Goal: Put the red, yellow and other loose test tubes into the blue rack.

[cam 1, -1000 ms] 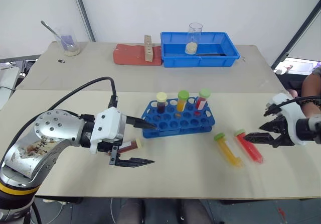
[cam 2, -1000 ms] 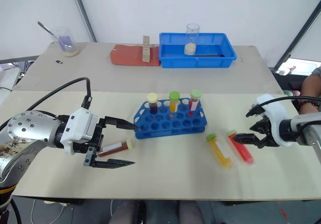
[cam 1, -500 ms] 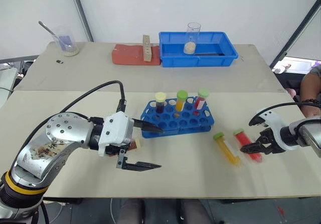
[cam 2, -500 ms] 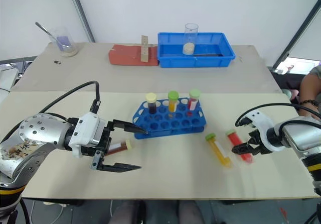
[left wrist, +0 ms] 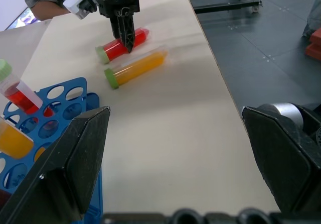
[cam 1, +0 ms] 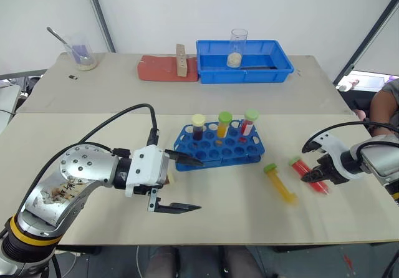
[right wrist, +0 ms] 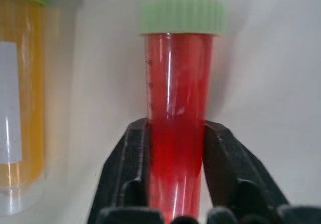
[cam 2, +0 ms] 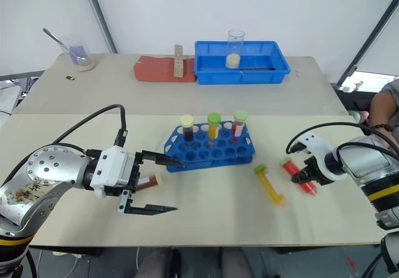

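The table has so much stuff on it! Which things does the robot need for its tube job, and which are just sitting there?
For the job:
- red tube, in the right gripper
- yellow tube, lying loose
- brown tube, by the left gripper
- blue rack

Just sitting there:
- blue tray
- glass beaker in the tray
- red block
- cup with a spoon

3 capped tubes stand in the back row of the small blue plastic rack (cam 1: 219, 147) at mid tabletop (cam 1: 206, 219). To its right lie the yellow-orange tube (cam 1: 280, 184) and red green-capped tube (cam 1: 308, 175) side by side. The large blue tray (cam 1: 244, 61) sits far behind.
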